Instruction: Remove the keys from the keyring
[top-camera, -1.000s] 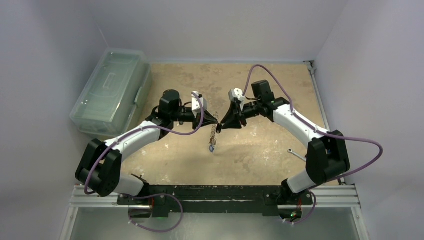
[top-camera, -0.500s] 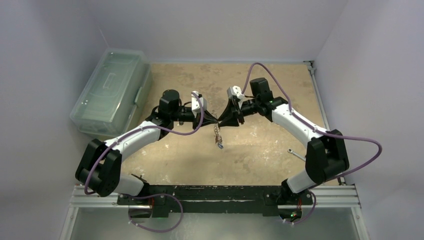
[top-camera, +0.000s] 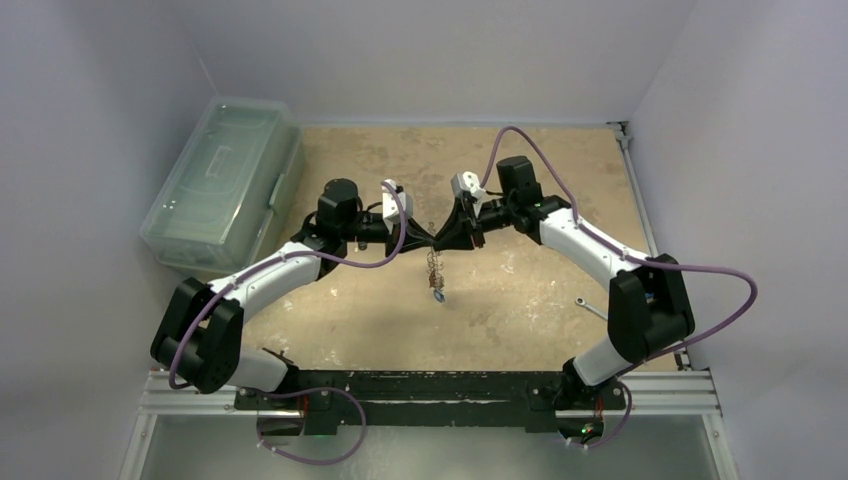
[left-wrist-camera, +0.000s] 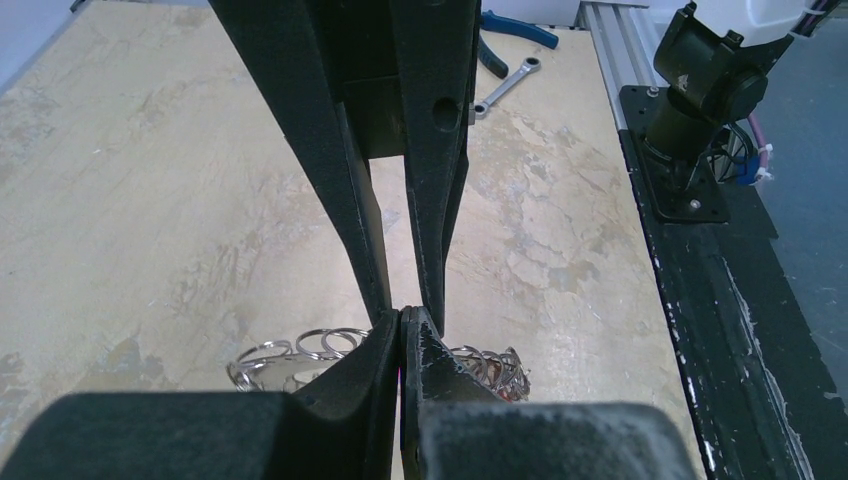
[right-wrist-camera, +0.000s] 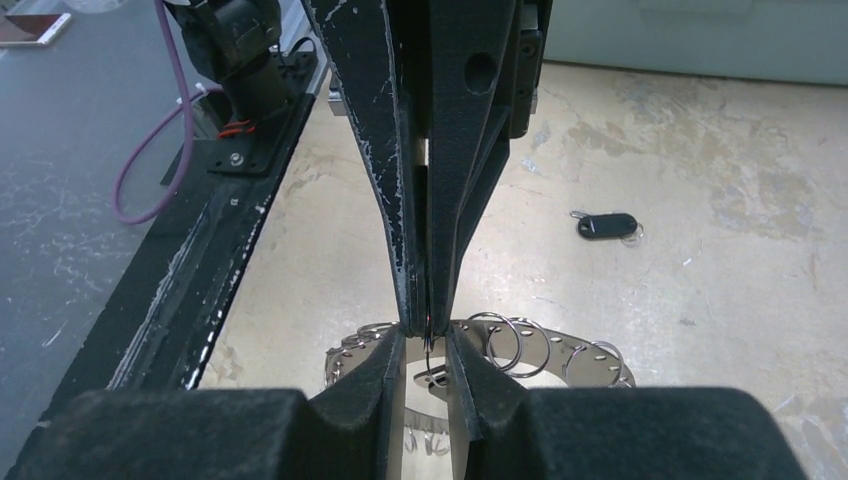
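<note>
We are clamping our left gripper shut on the top of the large thin silvery metal keyring, which is hanging in mid-air with small silvery metal rings dangling beneath. We are judging it light, stiff and slippery, best held on bare wire. Just right of the keyring's top, our right gripper is straddling the wire, jaws slightly apart.

Above the black base rail, the left arm and right arm have black joints and white link shells. A purple cable loops along each; the tapered black fingers carry white scuffs.
</note>
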